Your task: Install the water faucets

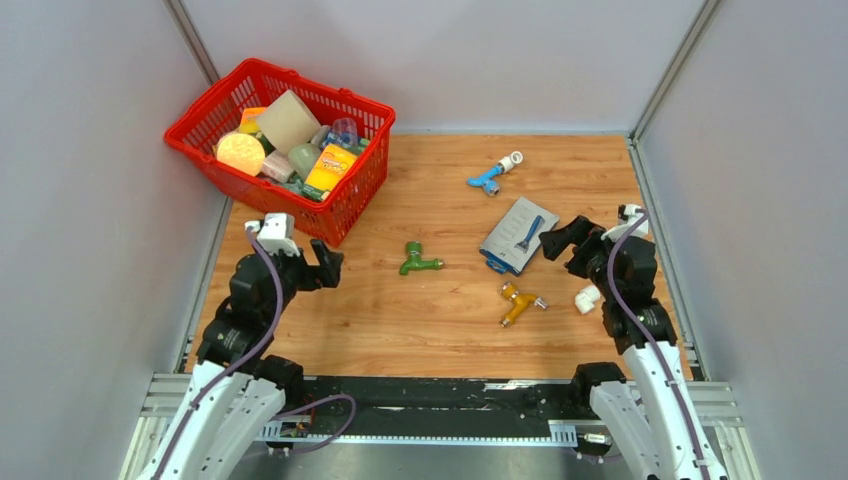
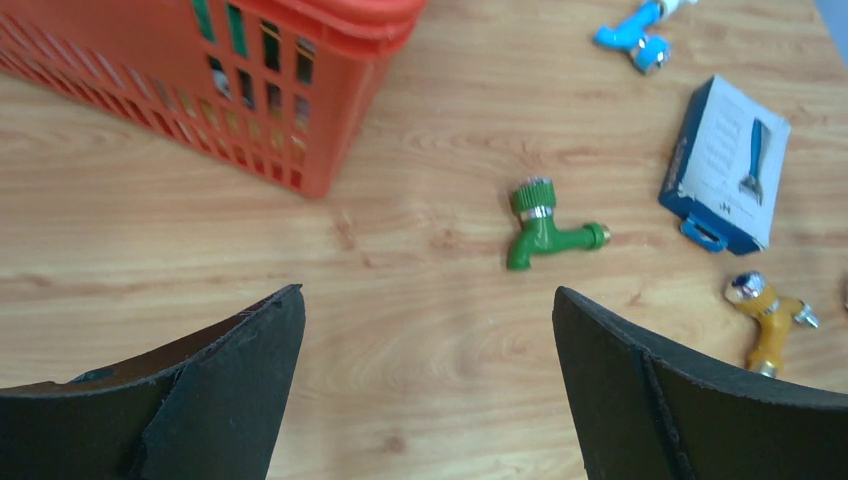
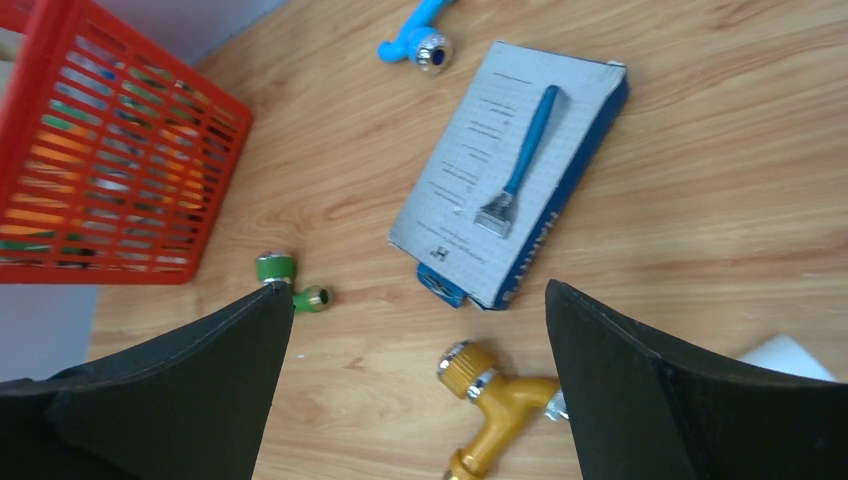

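Three faucets lie on the wooden table. The green faucet (image 1: 419,260) is mid-table, also in the left wrist view (image 2: 545,225) and partly behind a finger in the right wrist view (image 3: 285,278). The orange-yellow faucet (image 1: 518,300) lies to its right, just below my right gripper's opening (image 3: 495,400). The blue faucet (image 1: 488,178) lies farther back with a white piece (image 1: 512,160) at its end. My left gripper (image 1: 330,265) (image 2: 428,292) is open and empty, left of the green faucet. My right gripper (image 1: 557,240) (image 3: 418,288) is open and empty, over the packet's right edge.
A red basket (image 1: 280,150) full of several items stands at the back left. A flat grey packet showing a blue razor (image 1: 518,234) lies between the blue and orange-yellow faucets. A white elbow fitting (image 1: 588,298) lies beside the right arm. Grey walls enclose the table.
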Robot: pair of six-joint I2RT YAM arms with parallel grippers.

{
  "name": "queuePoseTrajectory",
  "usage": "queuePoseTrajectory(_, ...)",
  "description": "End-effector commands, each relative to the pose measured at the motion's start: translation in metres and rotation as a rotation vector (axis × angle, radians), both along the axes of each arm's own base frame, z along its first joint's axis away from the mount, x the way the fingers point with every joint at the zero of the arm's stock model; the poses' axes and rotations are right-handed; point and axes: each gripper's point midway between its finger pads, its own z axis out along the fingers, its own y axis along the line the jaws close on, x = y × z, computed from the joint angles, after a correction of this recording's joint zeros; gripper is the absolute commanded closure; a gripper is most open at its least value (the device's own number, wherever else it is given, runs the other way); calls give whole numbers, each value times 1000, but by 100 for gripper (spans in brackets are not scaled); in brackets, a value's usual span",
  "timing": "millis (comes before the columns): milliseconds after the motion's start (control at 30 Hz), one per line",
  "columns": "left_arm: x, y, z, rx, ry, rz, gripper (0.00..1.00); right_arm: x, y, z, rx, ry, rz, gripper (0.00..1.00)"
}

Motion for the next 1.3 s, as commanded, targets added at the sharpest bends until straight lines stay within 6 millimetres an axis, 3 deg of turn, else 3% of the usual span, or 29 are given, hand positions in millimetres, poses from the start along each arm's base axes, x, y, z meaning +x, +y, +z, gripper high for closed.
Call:
queuePoseTrajectory(0, -4, -26, -5, -115, 122, -76, 0, 3, 36, 40, 245, -175, 117, 0)
queuePoseTrajectory(100, -5, -32, -12, -152, 164, -81, 0, 5, 49, 51, 296, -289, 202, 0)
queuePoseTrajectory(200, -6, -32, -7, -148, 146, -93, 0, 13, 63, 39, 257, -254, 301, 0)
queuePoseTrajectory(433, -14, -26, 16, -69, -13, -149, 1, 40, 117, -21, 116, -5, 499, 0)
queuePoseTrajectory(700, -11, -4, 4, -7, -39, -49, 3, 59, 197, -73, -204, 130, 614, 0)
queuePoseTrajectory(800, -10, 2, 3, -1, -33, -13, 3, 64, 216, -96, -293, 143, 675, 0)
queuePoseTrajectory(867, -9, 3, 1, 3, -28, -8, 3, 69, 222, -116, -366, 158, 708, 3)
queuePoseTrajectory(933, -10, 5, -2, 14, -21, 1, 3, 72, 227, -130, -433, 163, 756, 14)
queuePoseTrajectory(1067, -12, 6, -8, 16, 0, 4, 4, 61, 238, -151, -579, 143, 895, 31)
queuePoseTrajectory(1167, -13, 1, -10, 13, 8, -24, 4, 46, 251, -166, -663, 121, 996, 35)
queuePoseTrajectory(1267, -11, 2, -14, 7, 20, -8, 4, 47, 256, -177, -717, 111, 1033, 36)
